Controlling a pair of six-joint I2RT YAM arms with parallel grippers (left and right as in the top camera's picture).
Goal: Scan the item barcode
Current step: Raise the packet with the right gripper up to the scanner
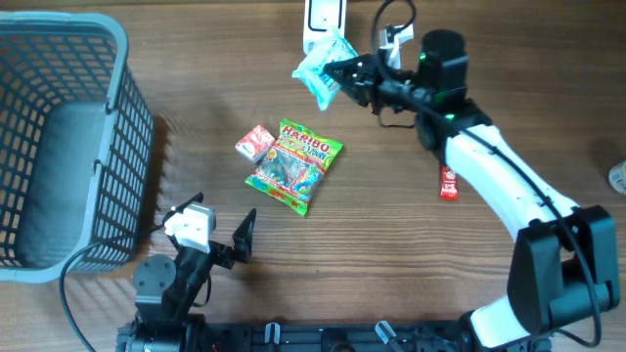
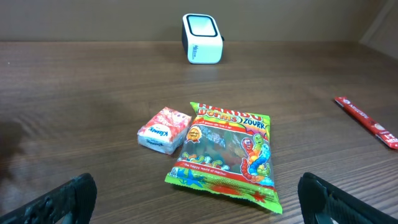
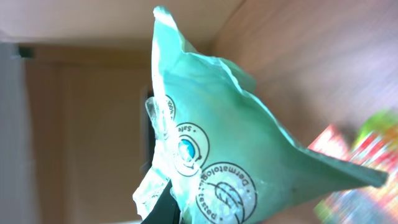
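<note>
Above wooden table point(image 1: 391, 254), right tool point(image 1: 342, 75) stretches out clamped on mint packet point(image 1: 316, 70); left tool point(image 1: 220, 208) sits wide-apart.

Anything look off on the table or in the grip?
The pale green plastic packet in the right gripper is pinched at one edge, so it hangs crumpled and skewed by the white box scanner. Nothing else stands out.

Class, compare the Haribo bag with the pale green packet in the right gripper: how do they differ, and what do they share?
The Haribo bag lies flat on the table; the pale green packet is pinched in the right gripper by the scanner. The Haribo bag is bright green with colourful print; the packet is plain with round marks. Both are soft crinkly pouches.
</note>
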